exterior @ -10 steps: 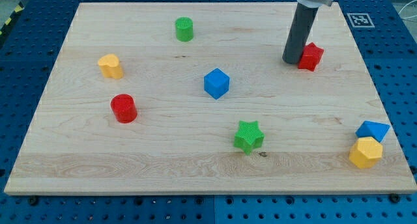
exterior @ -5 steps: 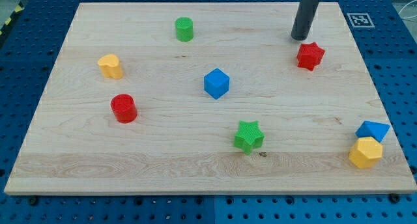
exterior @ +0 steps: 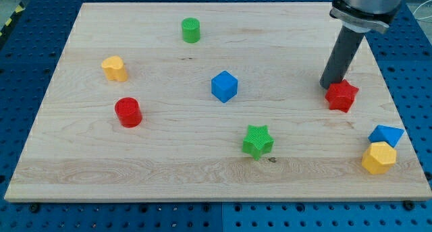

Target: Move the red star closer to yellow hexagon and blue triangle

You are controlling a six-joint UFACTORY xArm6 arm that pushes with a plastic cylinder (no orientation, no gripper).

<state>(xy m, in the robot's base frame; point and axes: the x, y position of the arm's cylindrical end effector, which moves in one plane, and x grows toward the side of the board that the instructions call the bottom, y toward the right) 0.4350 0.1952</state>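
Observation:
The red star (exterior: 342,96) lies on the wooden board at the view's right, above the blue triangle (exterior: 385,135) and the yellow hexagon (exterior: 379,158), which sit touching near the bottom right corner. My tip (exterior: 329,85) rests against the star's upper left side. The star is roughly a block's width or two above and left of the blue triangle.
A blue cube (exterior: 224,85) sits mid-board, a green star (exterior: 257,141) below it, a green cylinder (exterior: 191,30) at the top, a yellow block (exterior: 114,68) and a red cylinder (exterior: 127,112) at the left. The board's right edge (exterior: 395,104) runs close to the star.
My tip went up past the star's top, then came down and right. The red star has slid down and right, toward the blue triangle and yellow hexagon.

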